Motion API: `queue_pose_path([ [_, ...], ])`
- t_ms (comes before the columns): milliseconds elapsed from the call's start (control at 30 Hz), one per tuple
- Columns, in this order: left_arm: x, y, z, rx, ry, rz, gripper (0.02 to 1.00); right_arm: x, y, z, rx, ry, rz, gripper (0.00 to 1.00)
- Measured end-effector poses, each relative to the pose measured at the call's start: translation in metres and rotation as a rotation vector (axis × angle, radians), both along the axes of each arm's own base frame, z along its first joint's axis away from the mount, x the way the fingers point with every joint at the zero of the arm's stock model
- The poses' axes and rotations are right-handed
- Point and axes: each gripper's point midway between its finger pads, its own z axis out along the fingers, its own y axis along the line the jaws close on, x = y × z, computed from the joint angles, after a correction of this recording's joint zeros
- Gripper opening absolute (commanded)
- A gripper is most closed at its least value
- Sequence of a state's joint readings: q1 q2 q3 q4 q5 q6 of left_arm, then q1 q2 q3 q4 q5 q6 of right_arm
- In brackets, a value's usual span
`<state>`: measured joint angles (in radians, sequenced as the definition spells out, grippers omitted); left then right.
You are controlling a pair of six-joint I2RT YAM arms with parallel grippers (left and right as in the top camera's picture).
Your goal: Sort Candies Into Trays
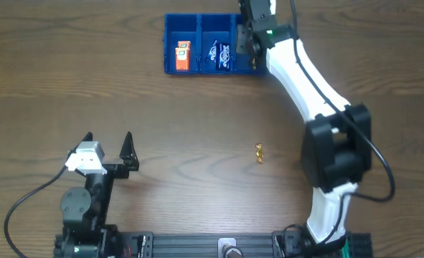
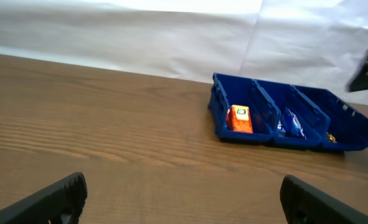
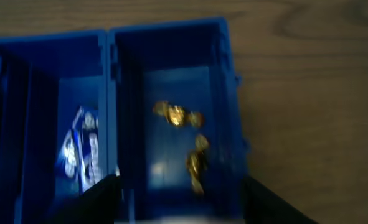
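From above, the left gripper (image 1: 108, 137) sits low at the left, its two black fingers spread wide with nothing between them. The right gripper (image 1: 246, 36) hangs over the right-hand compartment of the blue plastic tray (image 1: 170, 36). An orange candy (image 1: 184, 56) lies in the left compartment and a blue-wrapped candy (image 1: 221, 54) in the middle one. One loose gold candy (image 1: 260, 153) lies on the wood-grain table (image 1: 68, 79), well apart from the tray.

The left wrist view shows only bare wood between that gripper's parted fingers, with the tray far ahead.

In the right wrist view the right gripper's fingers stand apart and empty above the right compartment, where crinkled gold candies (image 3: 177, 115) lie on its floor.
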<state>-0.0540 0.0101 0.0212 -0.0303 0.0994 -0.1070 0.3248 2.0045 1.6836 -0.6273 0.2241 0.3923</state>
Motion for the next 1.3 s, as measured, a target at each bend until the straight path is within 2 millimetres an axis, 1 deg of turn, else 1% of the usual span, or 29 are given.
queue_pose_path([
  [33, 0.000, 0.000, 0.000, 0.000, 0.000, 0.000, 0.998, -0.013, -0.004, 0.006, 0.001, 0.000, 0.000, 0.634],
  [67, 0.000, 0.000, 0.000, 0.000, 0.000, 0.000, 0.996, -0.038, -0.012, 0.023, 0.005, -0.007, 0.002, 0.638],
  [100, 0.000, 0.000, 0.000, 0.000, 0.000, 0.000, 0.998, -0.046, -0.014, 0.032, 0.012, -0.026, 0.004, 0.638],
  [133, 0.000, 0.000, 0.000, 0.000, 0.001, -0.001, 0.998, -0.059, -0.015, 0.038, 0.028, -0.038, 0.013, 0.634],
  [167, 0.000, 0.000, 0.000, 0.000, 0.001, 0.001, 0.996, -0.079, -0.018, 0.037, 0.034, -0.023, 0.018, 0.634],
  [200, 0.000, 0.000, 0.000, 0.000, 0.000, 0.000, 0.998, -0.093, -0.019, 0.035, 0.042, -0.010, 0.022, 0.634],
  [233, 0.000, 0.000, 0.000, 0.000, 0.000, 0.000, 0.998, -0.112, -0.020, 0.026, 0.054, 0.017, 0.030, 0.636],
  [267, 0.000, 0.000, 0.000, 0.000, 0.000, 0.000, 0.998, -0.126, -0.019, 0.016, 0.063, 0.046, 0.033, 0.634],
  [300, 0.000, 0.000, 0.000, 0.000, 0.000, 0.000, 0.996, -0.142, -0.018, 0.000, 0.071, 0.091, 0.040, 0.636],
  [333, 0.000, 0.000, 0.000, 0.000, 0.000, 0.000, 0.998, -0.157, -0.016, -0.019, 0.077, 0.146, 0.046, 0.634],
  [367, 0.000, 0.000, 0.000, 0.000, 0.000, 0.000, 0.998, -0.182, -0.014, -0.052, 0.079, 0.244, 0.053, 0.632],
  [433, 0.000, 0.000, 0.000, 0.000, 0.000, 0.000, 0.998, -0.207, -0.013, -0.082, 0.075, 0.342, 0.057, 0.630],
  [467, 0.000, 0.000, 0.000, 0.000, 0.000, 0.000, 0.998, -0.217, -0.013, -0.092, 0.073, 0.377, 0.057, 0.630],
  [500, 0.000, 0.000, 0.000, 0.000, 0.000, 0.000, 0.998, -0.231, -0.012, -0.104, 0.070, 0.423, 0.058, 0.627],
  [567, 0.000, 0.000, 0.000, 0.000, 0.000, 0.000, 0.998, -0.245, -0.013, -0.115, 0.069, 0.464, 0.056, 0.623],
  [667, 0.000, 0.000, 0.000, 0.000, 0.000, 0.000, 0.998, -0.255, -0.012, -0.121, 0.070, 0.493, 0.056, 0.606],
  [933, 0.000, 0.000, 0.000, 0.000, 0.000, 0.000, 0.996, -0.257, -0.008, -0.122, 0.078, 0.500, 0.050, 0.599],
  [1000, 0.000, 0.000, 0.000, 0.000, 0.000, 0.000, 0.998, -0.258, -0.008, -0.125, 0.074, 0.509, 0.047, 0.597],
  [1100, 0.000, 0.000, 0.000, 0.000, 0.000, 0.000, 0.998, -0.260, -0.011, -0.134, 0.055, 0.537, 0.037, 0.592],
  [1167, 0.000, 0.000, 0.000, 0.000, 0.000, 0.000, 0.998, -0.261, -0.012, -0.141, 0.042, 0.553, 0.032, 0.570],
  [1300, 0.000, 0.000, 0.000, 0.000, 0.000, 0.000, 0.998, -0.257, -0.013, -0.141, 0.033, 0.536, 0.024, 0.496],
])
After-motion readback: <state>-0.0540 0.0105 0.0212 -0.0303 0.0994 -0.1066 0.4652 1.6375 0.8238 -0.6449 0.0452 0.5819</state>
